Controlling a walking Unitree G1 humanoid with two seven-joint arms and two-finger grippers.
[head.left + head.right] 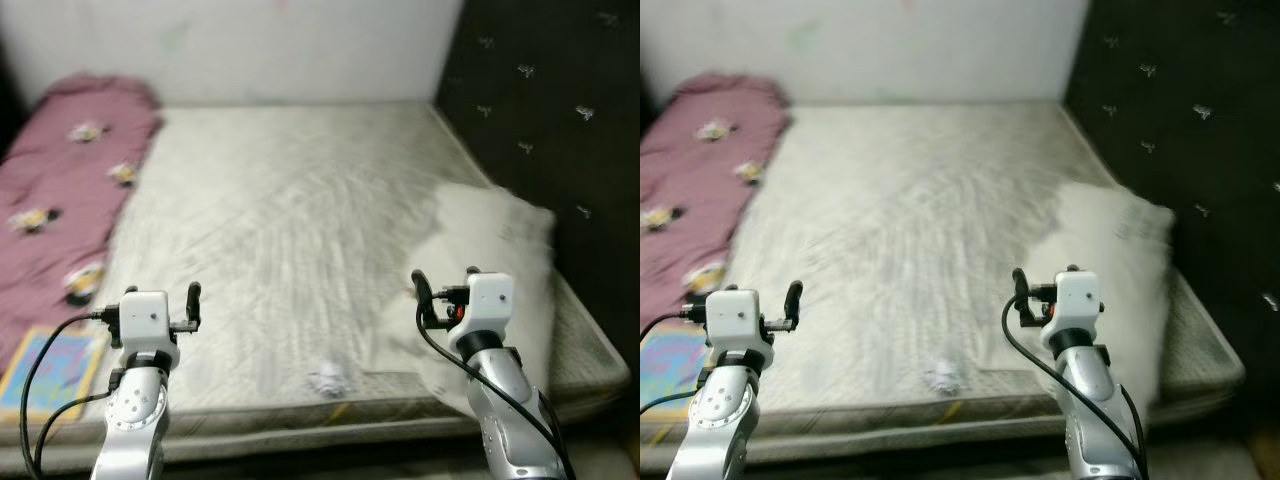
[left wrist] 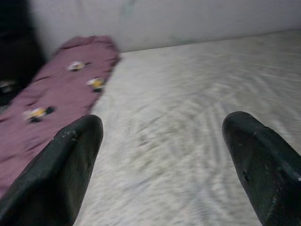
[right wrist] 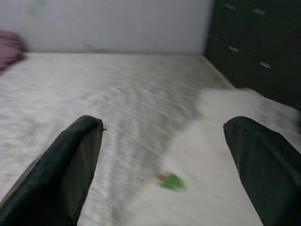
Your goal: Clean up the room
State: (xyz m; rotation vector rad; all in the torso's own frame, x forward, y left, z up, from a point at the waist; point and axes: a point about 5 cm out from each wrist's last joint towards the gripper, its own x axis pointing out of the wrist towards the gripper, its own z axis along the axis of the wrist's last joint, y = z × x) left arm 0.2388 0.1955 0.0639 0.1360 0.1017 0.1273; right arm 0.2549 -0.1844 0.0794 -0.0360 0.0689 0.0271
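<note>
bed: bare grey mattress (image 1: 290,220) against dark tufted headboard (image 1: 540,110) | white cloth (image 1: 495,260) at headboard side | maroon blanket (image 1: 70,190) along left side | crumpled paper scrap (image 1: 328,378) near front edge | small green item (image 3: 172,181) by cloth | left pincer (image 2: 162,160) spread wide, empty, over mattress | right pincer (image 3: 164,160) spread wide, empty, near cloth

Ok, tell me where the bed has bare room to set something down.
The widest bare patch is the middle of the mattress, between the maroon blanket on the robot's left and the white cloth by the dark headboard on its right. The near edge is tighter: a small crumpled scrap lies between the open left gripper and right gripper.
</note>
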